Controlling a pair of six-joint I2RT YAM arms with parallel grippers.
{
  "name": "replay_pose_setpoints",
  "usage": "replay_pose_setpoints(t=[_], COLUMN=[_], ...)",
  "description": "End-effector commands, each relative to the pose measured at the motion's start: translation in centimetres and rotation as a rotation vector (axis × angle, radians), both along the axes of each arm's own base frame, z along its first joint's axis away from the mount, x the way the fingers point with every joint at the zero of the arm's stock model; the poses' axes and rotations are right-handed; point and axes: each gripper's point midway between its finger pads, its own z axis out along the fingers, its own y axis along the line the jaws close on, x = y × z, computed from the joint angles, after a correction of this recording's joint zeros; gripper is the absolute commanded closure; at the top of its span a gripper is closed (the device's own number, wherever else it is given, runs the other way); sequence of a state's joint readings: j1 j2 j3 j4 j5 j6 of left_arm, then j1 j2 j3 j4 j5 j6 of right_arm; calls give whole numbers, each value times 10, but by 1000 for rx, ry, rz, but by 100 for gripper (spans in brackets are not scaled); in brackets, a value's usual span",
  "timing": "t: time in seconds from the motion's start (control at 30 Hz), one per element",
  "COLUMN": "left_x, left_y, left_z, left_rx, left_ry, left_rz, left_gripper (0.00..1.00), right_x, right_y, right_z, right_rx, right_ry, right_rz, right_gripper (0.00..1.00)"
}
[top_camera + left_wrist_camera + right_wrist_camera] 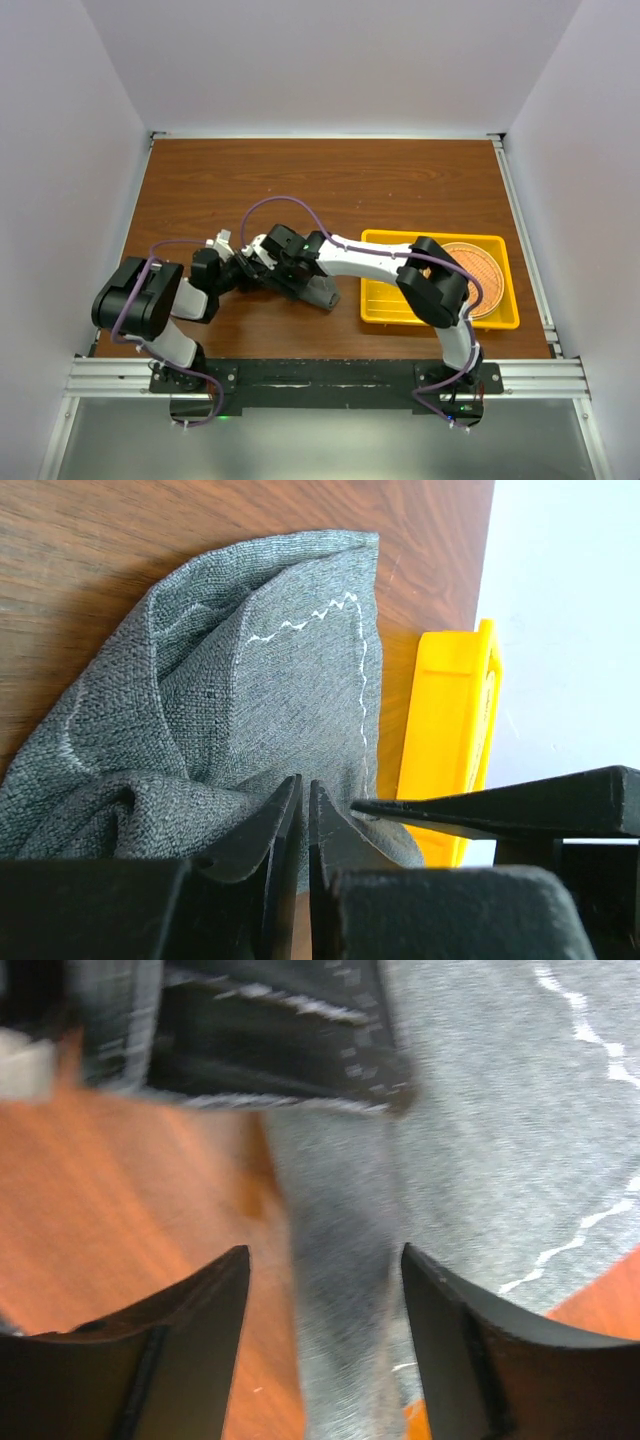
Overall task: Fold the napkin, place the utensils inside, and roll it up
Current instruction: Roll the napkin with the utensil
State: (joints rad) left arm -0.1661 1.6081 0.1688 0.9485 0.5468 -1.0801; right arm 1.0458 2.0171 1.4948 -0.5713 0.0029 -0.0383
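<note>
The dark grey napkin (322, 294) lies crumpled on the wooden table, just left of the yellow tray. In the left wrist view the napkin (250, 700) is bunched in folds with its pale zigzag stitching showing. My left gripper (303, 790) is shut on a thin fold at its near edge. My right gripper (325, 1260) is open, and a ridge of napkin (480, 1140) runs between its spread fingers without being pinched. Both grippers meet over the cloth, the left gripper (258, 270) beside the right gripper (290, 280). The utensils are out of view.
The yellow tray (380, 300) stands right of the napkin and holds a round woven orange-brown mat (478, 270). Its edge (450, 710) is close to the right of the cloth. One right finger (500, 810) reaches in beside my left jaws. White walls enclose the table.
</note>
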Motion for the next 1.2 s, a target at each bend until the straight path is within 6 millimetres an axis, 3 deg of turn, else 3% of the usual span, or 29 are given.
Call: replay_pose_setpoints(t=[0.0,0.1,0.17,0.23,0.27,0.33,0.37,0.4,0.47,0.5,0.53,0.63,0.67,0.77,0.83,0.9,0.93,0.97,1.03,1.1,1.17], left_x=[-21,-8,2,26,25,46,45,50,55,56,57,56,55,53,53,49,52,51,50,46,48], left_y=[15,15,15,16,19,24,28,35,42,42,42,35,33,26,19,10,5,-3,-14,-25,-33], left_z=[-38,-19,-6,25,27,62,64,74,90,101,107,115,114,109,110,101,106,100,101,85,81], left_rx=[135,141,157,182,214,237,260,277,287,284,277,222,209,172,138,109,82,66,14,1,-30], left_ry=[155,108,85,0,12,-68,-46,-61,-72,-100,-112,-124,-127,-122,-144,-129,-162,-154,-180,-158,-174], left_rz=[10,13,12,30,20,48,49,78,100,111,114,106,100,74,53,26,23,3,-16,-42,-47], left_gripper=[84,77,70,61,58,53,52,50,48,47,46,45,34,29,30,39,45,57,64,73,81], right_x=[26,26,28,30,33,38,40,49,41,49,35,32,29,30,37,38,38,39,42,43,41], right_y=[2,2,3,0,0,-3,-4,-11,-8,-14,-9,-12,-16,-26,-33,-39,-41,-43,-49,-56,-60], right_z=[1,-5,-8,-9,-9,-7,-9,-10,-17,-19,-29,-38,-51,-64,-69,-79,-82,-85,-92,-99,-103], right_rx=[-22,-25,-4,25,42,98,116,139,207,241,284,364,357,375,384,368,352,337,300,264,250], right_ry=[-90,-75,-46,-3,10,85,115,153,302,357,491,687,737,809,830,851,852,842,812,780,778], right_rz=[-40,-49,-65,-82,-90,-132,-156,-183,-175,-194,-170,-180,-194,-230,-275,-316,-330,-341,-379,-402,-409], right_gripper=[49,70,74,86,89,96,98,99,99,99,98,98,98,95,94,94,94,94,94,93,94])
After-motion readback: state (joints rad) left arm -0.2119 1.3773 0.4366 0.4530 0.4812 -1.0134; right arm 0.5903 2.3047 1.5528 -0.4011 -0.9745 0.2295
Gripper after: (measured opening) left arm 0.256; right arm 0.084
